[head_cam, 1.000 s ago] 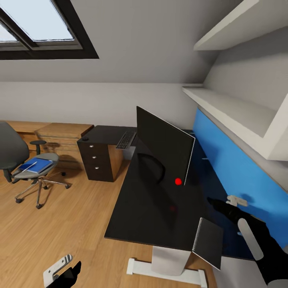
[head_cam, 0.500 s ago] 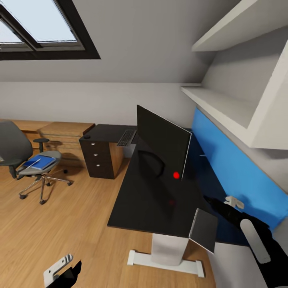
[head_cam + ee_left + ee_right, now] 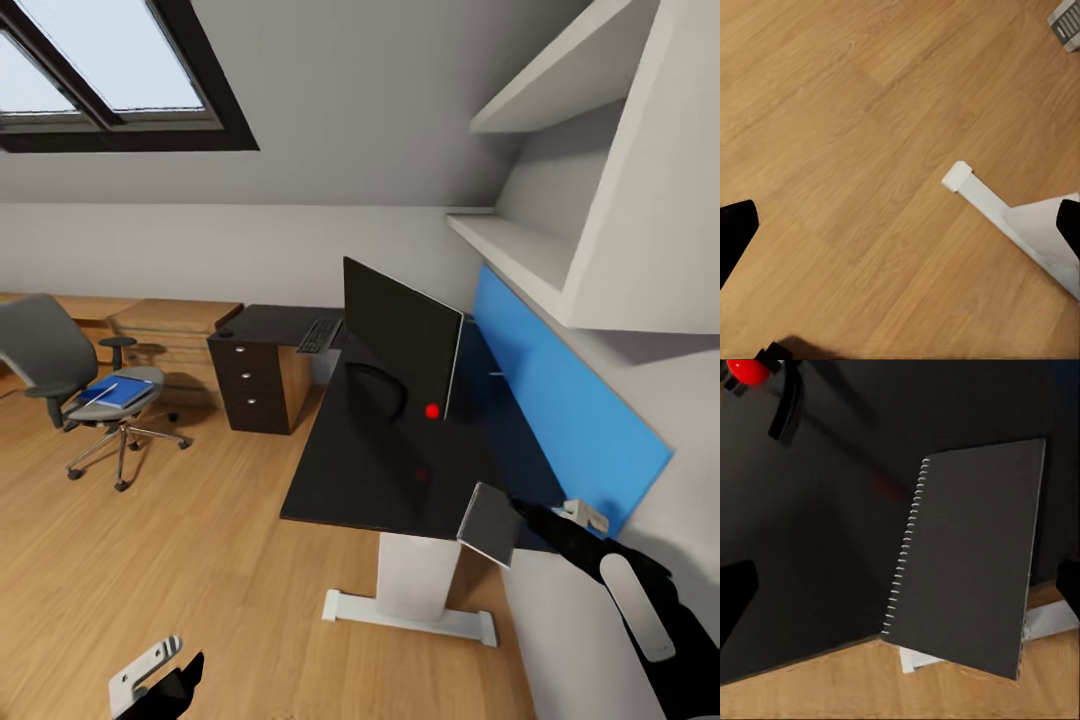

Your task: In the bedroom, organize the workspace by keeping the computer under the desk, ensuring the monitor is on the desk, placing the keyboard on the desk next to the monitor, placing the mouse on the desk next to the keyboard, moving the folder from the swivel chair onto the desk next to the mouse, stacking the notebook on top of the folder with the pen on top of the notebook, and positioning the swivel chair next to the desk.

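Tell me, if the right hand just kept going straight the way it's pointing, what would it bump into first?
Most likely the notebook, which sits straight ahead of the right hand, tilted at the corner of the desk. Depth is hard to judge, so that is a best guess.

Bright skylight (image 3: 100, 70) daylight, soft shadows, sharp renders.

In the head view the left gripper (image 3: 150, 680) at 7 o'clock is cut by the bottom edge, its jaws unreadable. The right gripper (image 3: 535, 520) is partly behind the notebook (image 3: 488, 525); whether it is gripping cannot be told. The pen (image 3: 100, 393) on the folder (image 3: 117, 391) is barely discernible. The tabletop (image 3: 380, 470) hides the floor beneath.
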You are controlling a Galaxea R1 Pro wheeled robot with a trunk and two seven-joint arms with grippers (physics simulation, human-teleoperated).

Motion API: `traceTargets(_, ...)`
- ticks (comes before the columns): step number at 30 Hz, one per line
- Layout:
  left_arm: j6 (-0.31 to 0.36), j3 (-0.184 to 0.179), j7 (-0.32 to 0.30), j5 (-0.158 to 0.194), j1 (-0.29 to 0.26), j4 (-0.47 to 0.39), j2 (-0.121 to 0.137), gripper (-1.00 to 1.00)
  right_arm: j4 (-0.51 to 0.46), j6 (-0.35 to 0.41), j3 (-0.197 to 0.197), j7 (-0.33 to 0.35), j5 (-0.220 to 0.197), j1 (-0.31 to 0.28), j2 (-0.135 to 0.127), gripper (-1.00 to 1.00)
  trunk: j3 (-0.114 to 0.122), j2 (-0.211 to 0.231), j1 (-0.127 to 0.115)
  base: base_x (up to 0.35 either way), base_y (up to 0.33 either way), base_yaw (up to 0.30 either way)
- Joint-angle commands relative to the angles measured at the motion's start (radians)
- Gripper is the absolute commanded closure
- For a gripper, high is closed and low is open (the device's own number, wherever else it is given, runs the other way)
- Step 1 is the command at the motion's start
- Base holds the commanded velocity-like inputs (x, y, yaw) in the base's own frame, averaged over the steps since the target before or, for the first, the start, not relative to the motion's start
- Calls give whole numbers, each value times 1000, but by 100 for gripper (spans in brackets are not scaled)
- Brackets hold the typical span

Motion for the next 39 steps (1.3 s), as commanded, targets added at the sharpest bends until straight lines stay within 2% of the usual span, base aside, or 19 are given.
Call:
traceTargets(1, 3, 0, 6, 10, 0, -2, 0, -100, 13, 4, -3, 1, -5, -1, 0, -100, -1, -1, 0, -333, 0, 0)
traceTargets(5, 3, 0, 6, 11, 0, -2, 0, -100, 32, 4, -9, 3, -13, -1, 1, -100, -1, -1, 0, -333, 0, 0)
traceTargets(8, 3, 0, 6, 11, 0, -2, 0, -100, 41, 3, -13, 3, -38, -1, 1, -100, -1, -1, 0, -331, 0, 0)
traceTargets(10, 3, 0, 6, 11, 0, -2, 0, -100, 57, 4, -15, 3, -76, -1, 0, -100, -1, -1, 0, -253, 0, 0)
traceTargets(12, 4, -1, 7, 11, 0, -3, -1, -100, 100, 5, -16, 3, -159, -1, -2, -100, -1, -1, 0, -89, 0, 0)
traceTargets(15, 4, -2, 9, 11, 0, -7, -1, -100, 126, 6, -17, 3, -198, -1, -3, -100, -1, -1, 0, -39, 0, 0)
traceTargets(19, 5, -1, 12, 12, 0, -14, -2, -100, 169, 8, -17, 4, -279, -1, -3, -100, -1, -1, 0, -14, 0, 0)
traceTargets(25, 5, 0, 14, 12, 0, -16, -3, -100, 191, 10, -17, 4, -346, -1, -3, -100, -1, -1, 0, -4, 0, 0)
traceTargets(27, 5, 1, 14, 12, 0, -17, -3, -100, 196, 10, -17, 4, -381, -1, -3, -100, -1, -1, 0, -1, 0, 0)
traceTargets(28, 5, 2, 15, 12, 0, -17, -3, -100, 199, 11, -18, 4, -431, -1, -3, -100, -4, -8, 3, 0, 0, 0)
traceTargets(30, 5, 2, 15, 12, 0, -17, -3, -100, 200, 11, -18, 3, -470, -1, -3, -100, -10, -22, 11, 0, 0, 0)
traceTargets(39, 5, 3, 14, 11, 0, -18, -3, -100, 198, 11, -17, 8, -553, -1, -1, -100, -39, -85, 46, 0, 0, 0)
